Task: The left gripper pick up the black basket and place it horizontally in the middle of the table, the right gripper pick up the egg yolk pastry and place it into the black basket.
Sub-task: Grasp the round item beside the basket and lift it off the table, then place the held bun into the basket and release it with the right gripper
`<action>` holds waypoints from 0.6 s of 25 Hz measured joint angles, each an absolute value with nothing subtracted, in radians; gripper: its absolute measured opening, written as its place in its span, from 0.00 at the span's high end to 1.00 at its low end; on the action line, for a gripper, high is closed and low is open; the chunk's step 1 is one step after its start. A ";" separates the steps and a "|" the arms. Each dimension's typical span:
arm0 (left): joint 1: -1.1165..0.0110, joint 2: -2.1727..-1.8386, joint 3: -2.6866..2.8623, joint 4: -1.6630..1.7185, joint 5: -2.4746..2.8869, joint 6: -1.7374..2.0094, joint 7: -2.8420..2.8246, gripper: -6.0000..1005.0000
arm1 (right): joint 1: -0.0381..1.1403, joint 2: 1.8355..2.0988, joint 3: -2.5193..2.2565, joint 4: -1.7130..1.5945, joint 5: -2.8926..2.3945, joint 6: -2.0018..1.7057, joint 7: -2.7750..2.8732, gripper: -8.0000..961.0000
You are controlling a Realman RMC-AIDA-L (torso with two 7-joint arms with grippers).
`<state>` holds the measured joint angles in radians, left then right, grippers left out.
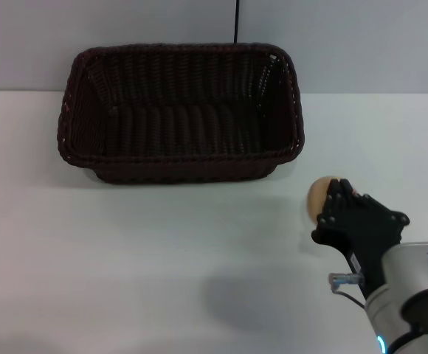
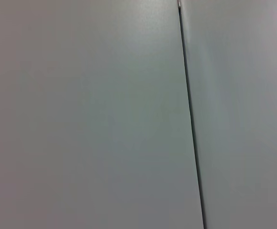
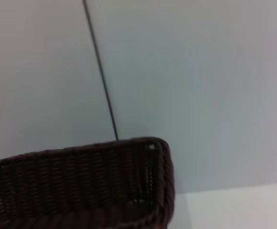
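Right tool (image 1: 330, 203) closed on egg yolk pastry (image 1: 319, 196); black basket (image 1: 181, 110) apart

The big dark brown-black woven wicker basket (image 1: 181, 110) looks rough and bumpy, with thin strands crossing over and under and a thick braided rim. It has a soft shine on some strands. The small round pale beige egg yolk pastry (image 1: 319, 198) looks smooth and dull, like baked dough. The black claw of the right gripper (image 1: 337, 210) looks like hard matt plastic, and the grey-white round part behind it looks smooth. The white table (image 1: 125, 258) is smooth and flat. The grey wall panels (image 2: 81, 114) look smooth and matt.
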<state>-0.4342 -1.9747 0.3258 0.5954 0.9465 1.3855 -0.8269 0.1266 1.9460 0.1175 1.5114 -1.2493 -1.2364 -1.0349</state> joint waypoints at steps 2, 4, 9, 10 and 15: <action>-0.434 -1.974 0.327 0.595 0.945 1.385 -0.827 0.24 | 0.129 1.951 0.121 1.522 -1.251 -1.257 -1.095 0.96; -0.434 -1.974 0.327 0.595 0.945 1.385 -0.827 0.24 | 0.131 1.951 0.121 1.531 -1.254 -1.281 -1.132 0.96; -0.433 -1.975 0.323 0.595 0.945 1.385 -0.827 0.24 | 0.136 1.948 0.119 1.535 -1.267 -1.323 -1.189 0.96; -0.432 -1.975 0.323 0.595 0.945 1.385 -0.827 0.24 | 0.138 1.948 0.119 1.535 -1.269 -1.331 -1.202 0.96; -0.431 -1.977 0.322 0.595 0.945 1.384 -0.827 0.24 | 0.135 1.950 0.124 1.535 -1.281 -1.359 -1.263 0.96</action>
<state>-0.4310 -1.9772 0.3222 0.5951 0.9448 1.3836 -0.8268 0.1352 1.9498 0.1241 1.5354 -1.2811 -1.3590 -1.2634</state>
